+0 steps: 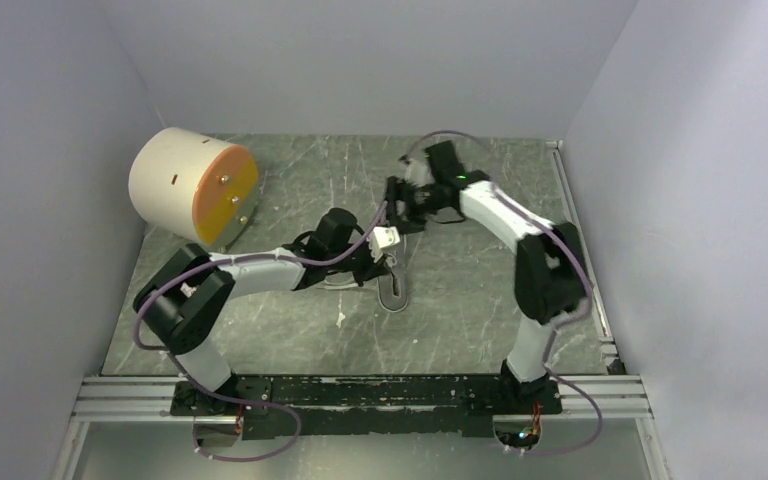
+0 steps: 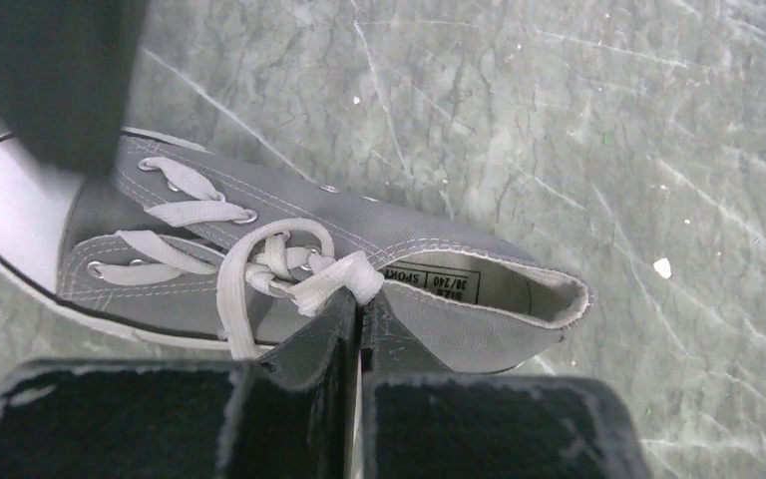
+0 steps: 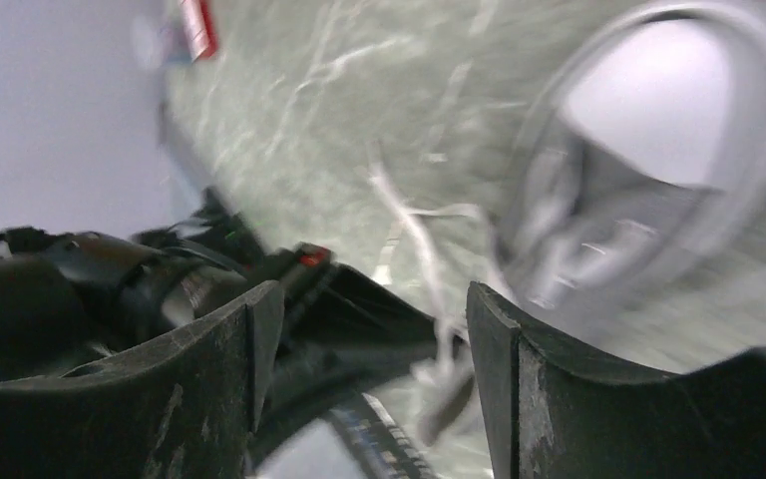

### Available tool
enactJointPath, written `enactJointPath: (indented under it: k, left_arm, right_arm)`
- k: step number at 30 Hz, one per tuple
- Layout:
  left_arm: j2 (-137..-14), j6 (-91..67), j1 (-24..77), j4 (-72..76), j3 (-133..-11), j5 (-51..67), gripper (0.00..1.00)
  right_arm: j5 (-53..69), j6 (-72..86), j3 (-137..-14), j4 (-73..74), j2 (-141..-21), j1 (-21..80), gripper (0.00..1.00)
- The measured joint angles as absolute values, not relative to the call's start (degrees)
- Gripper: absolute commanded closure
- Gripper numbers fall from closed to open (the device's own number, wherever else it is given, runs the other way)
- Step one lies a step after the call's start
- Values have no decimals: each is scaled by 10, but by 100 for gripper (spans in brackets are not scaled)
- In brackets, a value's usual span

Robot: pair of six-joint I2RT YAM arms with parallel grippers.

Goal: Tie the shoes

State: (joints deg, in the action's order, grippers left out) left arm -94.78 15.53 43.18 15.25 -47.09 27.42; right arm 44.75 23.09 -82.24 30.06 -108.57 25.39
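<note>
Grey canvas showed from the top camera: the sneaker (image 1: 392, 290) lay near the middle of the marbled table (image 1: 480, 320), largely hidden under the left gripper (image 1: 382, 258). The right gripper (image 1: 398, 200) hung just beyond it, on the side away from the arm bases. A cream cylinder (image 1: 175, 180) with an orange face sat in the far left corner.

Through the left wrist camera I saw the sneaker with its white toe cap (image 2: 10, 215) to the left and its heel opening to the right. The left gripper was clenched on a loop of the white laces (image 2: 271, 257), beside the tongue. A dark blurred shape (image 2: 50, 70) covered part of the toe.

The right wrist picture was smeared. Its fingers (image 3: 209, 369) stood wide apart, grasping nothing, with the toe cap at upper right and a lace strand trailing over the table.
</note>
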Motion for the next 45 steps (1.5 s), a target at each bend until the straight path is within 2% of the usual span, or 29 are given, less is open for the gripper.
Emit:
enactJointPath:
  k: [5,9,13,19,24,30,34,35,40,45]
  left_arm:
    - [-990,125,423,97,-526,304,95]
    - [-1001,107,407,58,-539,354,95]
    - [-1037,91,388,18,-584,373,95]
    - [-1080,90,377,-37,-635,404,95]
    - [-1088,91,358,-71,-659,426,95]
    - [-1126,86,346,-102,-716,434,95]
    - [-1138,81,346,-107,-720,434,95]
    - [-1141,81,346,-113,-722,436,95]
    - [-1150,83,346,-139,-742,439,95]
    - [-1150,91,346,-158,-748,440,95]
  right_arm:
    - [352,169,-699,258,-921,187,31]
    - [206,78,-547,175,-759,284,29]
    - [164,-17,-434,94,-639,387,30]
    - [152,-125,-396,80,-591,397,31]
    - [195,-234,-395,84,-554,414,34]
    - [236,-347,-435,96,-616,513,41]
    - [231,-397,-446,70,-692,564,59]
    - [229,-408,-448,61,-714,572,61]
    - [188,-454,-493,32,-836,587,69]
    - [121,-500,-519,-6,-912,603,69]
